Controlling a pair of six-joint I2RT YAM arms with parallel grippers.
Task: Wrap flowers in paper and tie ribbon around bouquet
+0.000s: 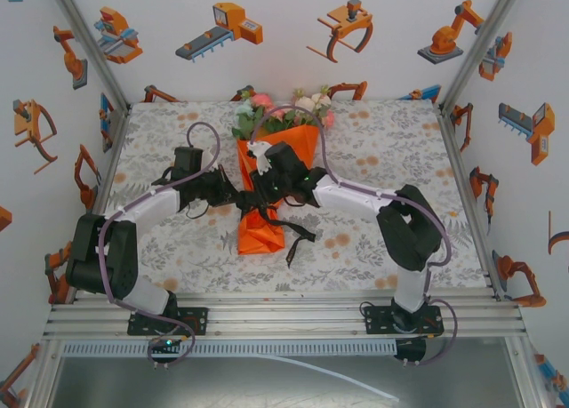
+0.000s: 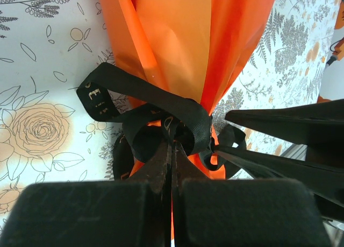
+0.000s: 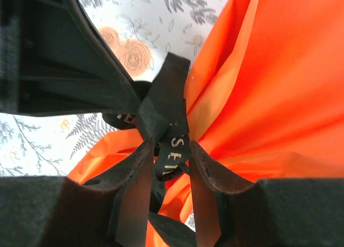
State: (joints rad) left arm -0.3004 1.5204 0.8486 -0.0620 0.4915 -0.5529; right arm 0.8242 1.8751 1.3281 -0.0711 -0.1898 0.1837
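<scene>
Left gripper (image 2: 172, 150): clamped shut on ribbon (image 2: 161, 96) at knot, waist of bouquet (image 1: 258, 235). Right gripper (image 3: 172, 146): jaws parted astride lettered ribbon strand, no visible pinch. Beyond: paper (image 1: 298, 141) cone lying on table (image 1: 382, 150), flowers (image 1: 284, 110) at far end.

Risks:
- knot looks slack, so one-sided pull from left could undo loops;
- same pull could drag bouquet sideways or crease paper;
- strand could slip from parted jaws.

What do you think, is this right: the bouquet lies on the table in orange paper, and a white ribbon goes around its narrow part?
Not quite: the ribbon is black, not white, as the left wrist view shows. The rest holds: the bouquet lies on the table in orange paper, with the ribbon around its narrow part.
</scene>
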